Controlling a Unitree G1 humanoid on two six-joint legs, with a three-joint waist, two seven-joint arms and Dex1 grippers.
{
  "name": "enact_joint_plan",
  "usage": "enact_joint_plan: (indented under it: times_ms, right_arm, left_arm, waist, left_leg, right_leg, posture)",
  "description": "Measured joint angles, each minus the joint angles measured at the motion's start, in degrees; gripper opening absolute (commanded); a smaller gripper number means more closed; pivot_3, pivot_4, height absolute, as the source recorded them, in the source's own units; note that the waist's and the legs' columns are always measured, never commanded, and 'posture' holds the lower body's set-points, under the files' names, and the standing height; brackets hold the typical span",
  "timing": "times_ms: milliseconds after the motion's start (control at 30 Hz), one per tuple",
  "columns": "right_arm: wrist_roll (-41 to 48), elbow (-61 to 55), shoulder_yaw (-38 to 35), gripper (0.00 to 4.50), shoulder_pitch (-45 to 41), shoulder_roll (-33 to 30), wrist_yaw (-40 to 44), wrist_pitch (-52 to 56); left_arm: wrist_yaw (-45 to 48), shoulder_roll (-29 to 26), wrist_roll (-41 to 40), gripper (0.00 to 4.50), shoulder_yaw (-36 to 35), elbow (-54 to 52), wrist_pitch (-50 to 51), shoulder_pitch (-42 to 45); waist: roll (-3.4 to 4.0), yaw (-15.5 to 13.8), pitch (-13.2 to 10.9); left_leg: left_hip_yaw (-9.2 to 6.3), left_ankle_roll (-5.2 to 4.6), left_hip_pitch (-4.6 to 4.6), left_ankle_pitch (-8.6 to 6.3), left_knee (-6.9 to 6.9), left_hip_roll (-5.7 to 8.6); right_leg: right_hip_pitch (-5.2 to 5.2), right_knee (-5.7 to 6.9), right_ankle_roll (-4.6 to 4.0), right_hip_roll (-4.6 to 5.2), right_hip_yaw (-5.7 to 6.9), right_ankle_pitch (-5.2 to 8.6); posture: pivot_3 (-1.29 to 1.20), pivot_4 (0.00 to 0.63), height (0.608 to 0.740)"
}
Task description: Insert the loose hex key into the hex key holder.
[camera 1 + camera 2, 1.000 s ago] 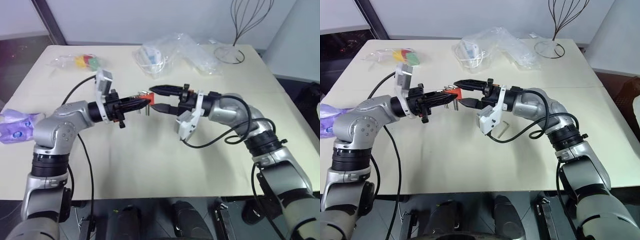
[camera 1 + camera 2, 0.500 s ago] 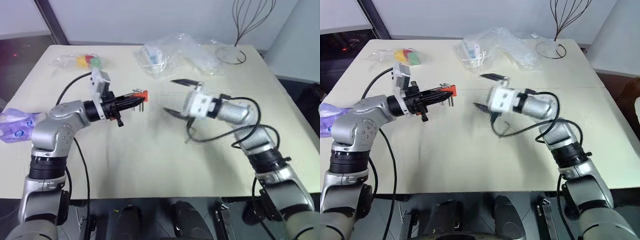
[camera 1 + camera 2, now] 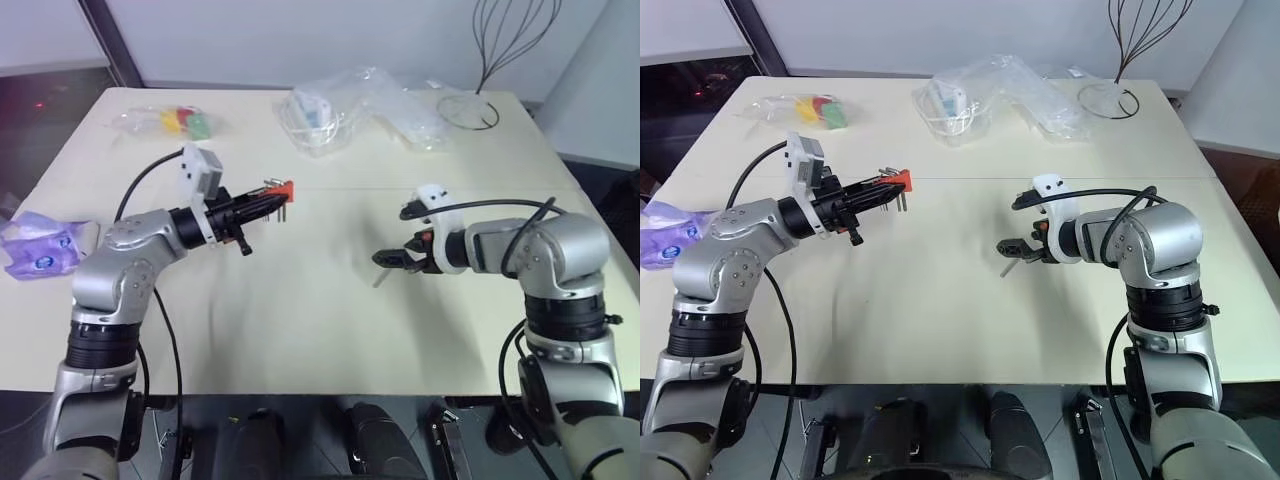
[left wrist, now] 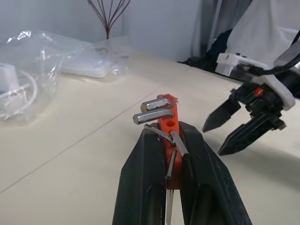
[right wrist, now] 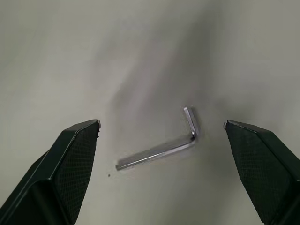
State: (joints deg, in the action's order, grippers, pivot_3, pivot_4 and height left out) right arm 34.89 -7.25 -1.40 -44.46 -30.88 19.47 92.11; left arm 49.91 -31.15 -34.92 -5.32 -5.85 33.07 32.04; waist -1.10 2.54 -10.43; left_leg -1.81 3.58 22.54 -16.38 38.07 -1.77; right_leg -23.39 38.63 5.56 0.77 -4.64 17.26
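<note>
My left gripper (image 3: 262, 200) is shut on the orange-red hex key holder (image 3: 281, 189), held level above the table's left-centre. Short grey keys stick out of the holder (image 4: 168, 123) just past the left gripper (image 4: 166, 136) in its wrist view. The loose hex key (image 5: 159, 149), a thin L-shaped grey rod, lies flat on the table (image 3: 300, 320) at right-centre. My right gripper (image 3: 397, 236) is open and points down at it, one finger on each side, not touching. The key (image 3: 1007, 268) shows just beneath the lower finger. That right gripper (image 4: 227, 126) also appears across from the holder.
Crumpled clear plastic bags (image 3: 350, 105) lie at the back middle. A bag with red and green items (image 3: 175, 122) is back left, a purple pack (image 3: 40, 245) sits at the left edge, and a black wire stand (image 3: 480, 60) is back right.
My right arm drew back from beside the holder, swung right and dropped toward the table over the loose key, staying open. The left gripper with the holder barely shifted.
</note>
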Motion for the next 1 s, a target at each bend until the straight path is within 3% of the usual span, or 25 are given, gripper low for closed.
enact_joint_plan:
  times_ms: [367, 667, 767, 1000]
  right_arm:
    - [28.26, 10.71, 3.57, 4.42, -2.52, -1.05, -31.35, 0.01]
    - [36.34, 10.55, 6.08, 4.42, -2.99, -1.14, -43.97, 0.02]
    - [35.94, 11.6, 6.08, 3.6, -3.74, 0.26, -46.09, 0.02]
    - [28.29, 11.84, 7.1, 0.04, -5.33, 4.6, -46.56, 0.01]
  left_arm:
    - [-0.61, 1.28, 0.7, 0.0, 0.12, -0.11, -0.4, -0.26]
    - [-2.17, 1.35, 0.79, 0.0, 0.07, -1.77, -0.83, -2.43]
    - [-2.71, 1.29, 0.77, 0.0, 0.0, -1.98, -0.83, -2.55]
    - [-3.94, 1.29, 0.66, 0.0, -0.02, -3.37, -0.81, -2.82]
  waist:
    - [0.0, 0.02, 0.0]
    - [0.0, -0.01, 0.0]
    - [0.0, 0.0, 0.0]
    - [0.0, 0.04, 0.0]
  left_leg:
    - [-0.01, -0.01, 0.1, 0.0, -0.02, -0.02]
    - [-0.04, -0.01, 0.2, -0.01, -0.02, -0.03]
    - [-0.04, -0.01, 0.2, 0.0, -0.02, -0.03]
    - [-0.05, -0.02, 0.25, -0.01, -0.07, -0.06]
  right_leg:
    - [-0.02, -0.11, 0.0, -0.03, -0.01, 0.0]
    - [-0.03, -0.26, 0.0, -0.05, 0.0, 0.0]
    - [-0.03, -0.27, 0.0, -0.05, 0.0, 0.0]
    - [-0.11, -0.28, 0.0, -0.09, 0.01, 0.0]
  posture:
    - [0.0, 0.15, 0.74]
    - [0.0, 0.15, 0.74]
    - [0.0, 0.15, 0.74]
    - [0.0, 0.15, 0.74]
